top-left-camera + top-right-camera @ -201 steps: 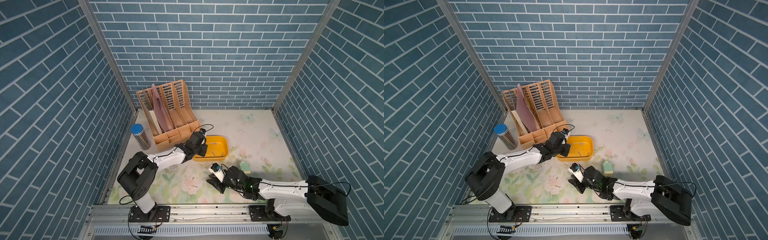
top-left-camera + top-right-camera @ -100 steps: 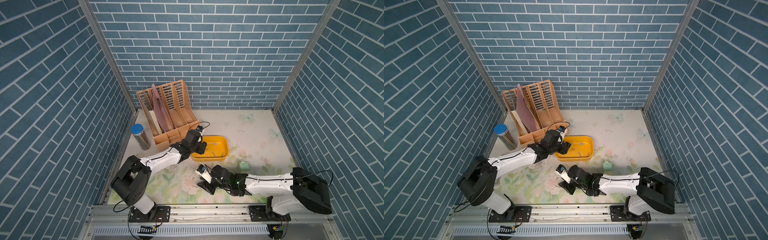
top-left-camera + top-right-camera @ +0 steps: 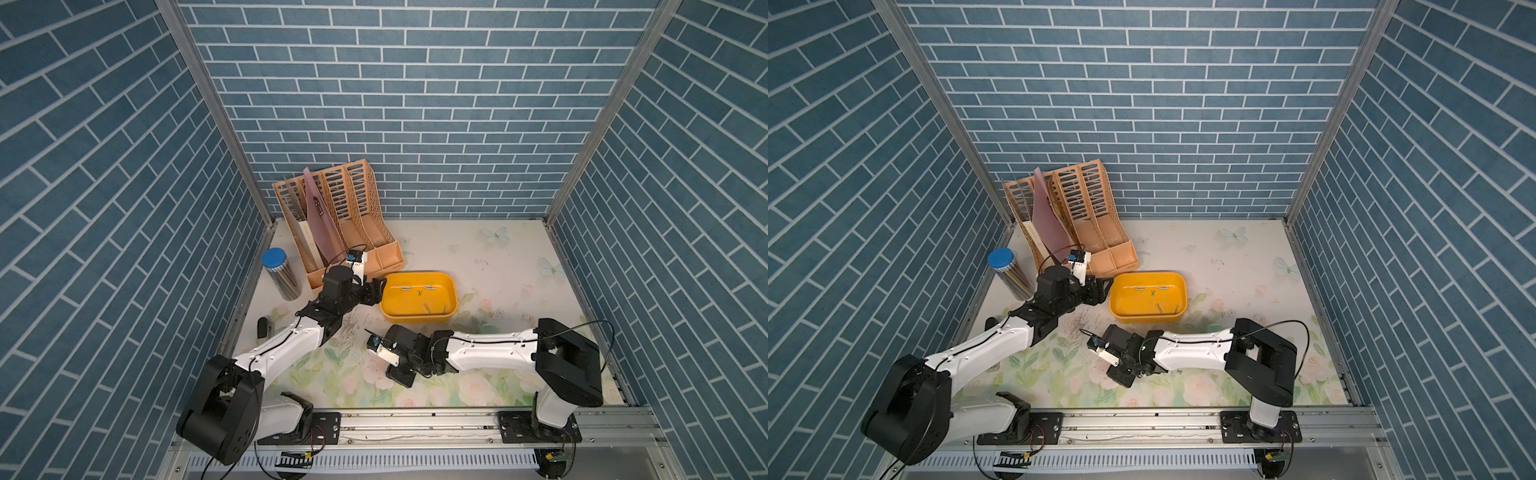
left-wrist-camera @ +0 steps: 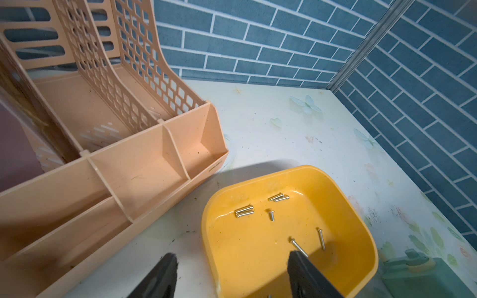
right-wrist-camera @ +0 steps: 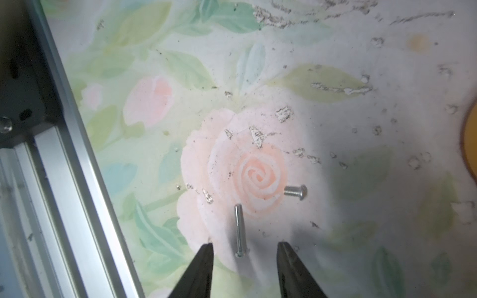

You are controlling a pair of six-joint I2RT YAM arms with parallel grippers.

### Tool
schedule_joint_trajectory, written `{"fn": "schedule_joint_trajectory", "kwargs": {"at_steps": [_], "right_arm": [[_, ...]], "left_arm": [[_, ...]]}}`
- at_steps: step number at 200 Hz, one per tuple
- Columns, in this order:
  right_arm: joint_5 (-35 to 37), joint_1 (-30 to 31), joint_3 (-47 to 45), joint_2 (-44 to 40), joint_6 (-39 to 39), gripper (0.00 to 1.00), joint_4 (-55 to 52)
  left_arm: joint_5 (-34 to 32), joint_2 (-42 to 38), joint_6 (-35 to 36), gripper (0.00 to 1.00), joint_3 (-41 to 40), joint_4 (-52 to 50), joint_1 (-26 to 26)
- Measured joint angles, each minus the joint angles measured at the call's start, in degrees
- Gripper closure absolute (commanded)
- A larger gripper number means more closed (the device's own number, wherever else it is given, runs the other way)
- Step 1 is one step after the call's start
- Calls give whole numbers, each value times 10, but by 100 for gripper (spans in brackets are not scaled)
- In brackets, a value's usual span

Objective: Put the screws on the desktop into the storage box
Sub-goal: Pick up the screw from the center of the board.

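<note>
The yellow storage box sits mid-desktop and holds several silvery screws. My left gripper is open and empty, straddling the box's left rim with one fingertip over the box floor beside a long screw. Two screws lie on a printed rose on the desktop: a long one and a short one. My right gripper is open just above the desktop. The long screw's head lies between its tips, touching neither.
A peach file organizer stands behind the box at the back left, and a blue-lidded cylinder stands by the left wall. A pale green case sits just past the box. The aluminium front rail runs close beside the right gripper.
My left gripper went from shut to open and drew back a little to the box's left rim. The right arm slid left along the front of the desktop, and its jaws widened.
</note>
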Motion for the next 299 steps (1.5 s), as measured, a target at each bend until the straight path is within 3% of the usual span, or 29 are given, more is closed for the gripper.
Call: {"fn": "schedule_joint_trajectory", "kwargs": {"at_steps": [59,99,128,161,180,219,253,299], "right_arm": [[-5,1,65,67,-23,63,-66],[6,3,107,94,-30,76,-106],[14,6,124,103,-30,77,-130],[18,9,150,118,-30,90,-160],[22,11,150,118,-32,100,-159],[33,7,97,77,-32,100,-126],[31,-27,83,22,-32,100,-122],[28,-143,93,-61,-42,100,-114]], "left_arm": [[30,-24,-1,25,-25,12,28],[33,-37,-2,24,-26,13,30],[33,-49,-1,23,-27,11,30],[35,-60,-2,22,-28,9,30],[32,-68,-2,20,-28,1,30],[17,-76,-2,20,-27,-28,32],[11,-95,-2,20,-28,-50,33],[4,-158,-18,21,-75,-56,29]]}}
